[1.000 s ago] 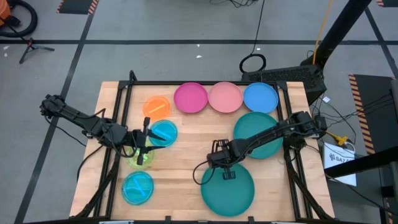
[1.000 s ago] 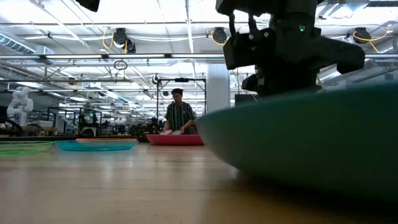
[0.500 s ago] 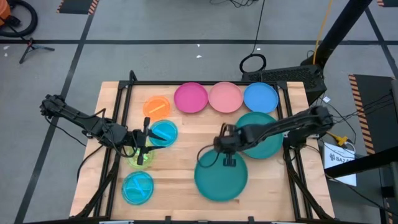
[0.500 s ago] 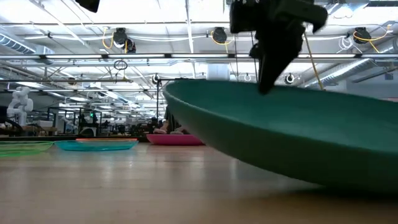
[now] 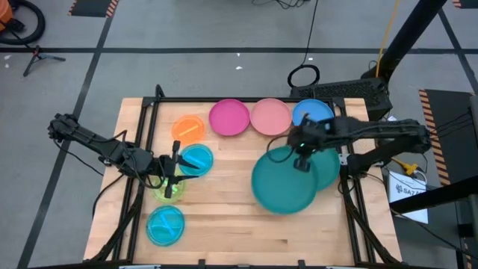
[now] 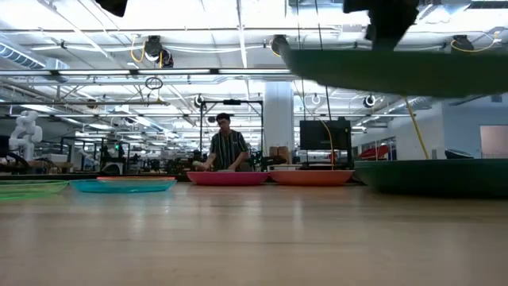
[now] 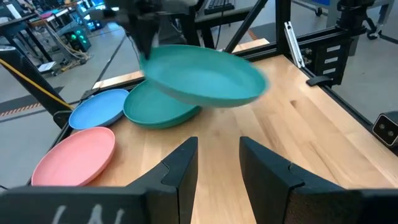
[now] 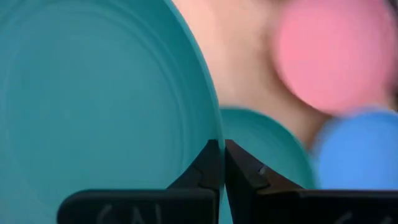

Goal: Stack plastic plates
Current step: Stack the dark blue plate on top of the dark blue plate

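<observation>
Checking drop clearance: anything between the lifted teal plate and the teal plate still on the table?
Nothing. In the low view the lifted teal plate, pinched by the right gripper, hangs over the resting teal plate with only open air between them.

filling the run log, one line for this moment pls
right gripper: shut on teal plate, lifted | second teal plate: on table | left gripper: idle

Wooden table (image 5: 224,217) with magenta (image 5: 228,117), pink (image 5: 270,116), blue (image 5: 317,112), orange (image 5: 188,128), cyan (image 5: 165,225) plates
</observation>
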Motion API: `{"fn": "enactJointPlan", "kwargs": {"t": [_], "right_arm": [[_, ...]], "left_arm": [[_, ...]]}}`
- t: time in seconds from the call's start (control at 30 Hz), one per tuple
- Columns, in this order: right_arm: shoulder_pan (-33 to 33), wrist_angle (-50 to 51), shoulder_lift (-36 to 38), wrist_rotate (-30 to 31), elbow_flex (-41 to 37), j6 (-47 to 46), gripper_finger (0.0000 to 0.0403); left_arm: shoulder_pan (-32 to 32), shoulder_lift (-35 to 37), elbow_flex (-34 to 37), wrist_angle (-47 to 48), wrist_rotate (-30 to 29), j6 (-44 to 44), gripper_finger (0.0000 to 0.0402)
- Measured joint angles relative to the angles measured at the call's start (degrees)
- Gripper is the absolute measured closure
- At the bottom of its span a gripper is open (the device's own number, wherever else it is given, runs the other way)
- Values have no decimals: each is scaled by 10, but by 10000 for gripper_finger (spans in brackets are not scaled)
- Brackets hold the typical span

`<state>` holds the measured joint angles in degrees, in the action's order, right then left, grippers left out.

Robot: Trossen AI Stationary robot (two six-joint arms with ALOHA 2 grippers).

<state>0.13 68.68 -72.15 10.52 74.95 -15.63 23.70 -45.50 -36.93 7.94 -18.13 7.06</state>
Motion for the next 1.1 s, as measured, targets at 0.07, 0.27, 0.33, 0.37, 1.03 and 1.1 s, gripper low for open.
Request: {"fn": "enactJointPlan", "kwargs": {"t": [0.07, 0.27, 0.33, 0.37, 1.03, 1.1], "right_arm": [[-17, 43, 18, 19, 0, -6, 402], [-62, 87, 63, 32, 0, -19, 402], [-75, 101, 73, 47, 0, -30, 402], [-81, 109, 76, 56, 0, -37, 402], [-136, 131, 80, 64, -187, -120, 393], [-136, 126, 80, 82, -202, -125, 385]], "left_arm": [[0, 0, 0, -1, 0, -1, 277], [0, 0, 0, -1, 0, -4, 277], [0, 0, 0, -1, 0, -8, 277], [0, 0, 0, -1, 0, -9, 277], [0, 0, 0, 0, 0, -18, 277], [0, 0, 0, 0, 0, -16, 277]]}}
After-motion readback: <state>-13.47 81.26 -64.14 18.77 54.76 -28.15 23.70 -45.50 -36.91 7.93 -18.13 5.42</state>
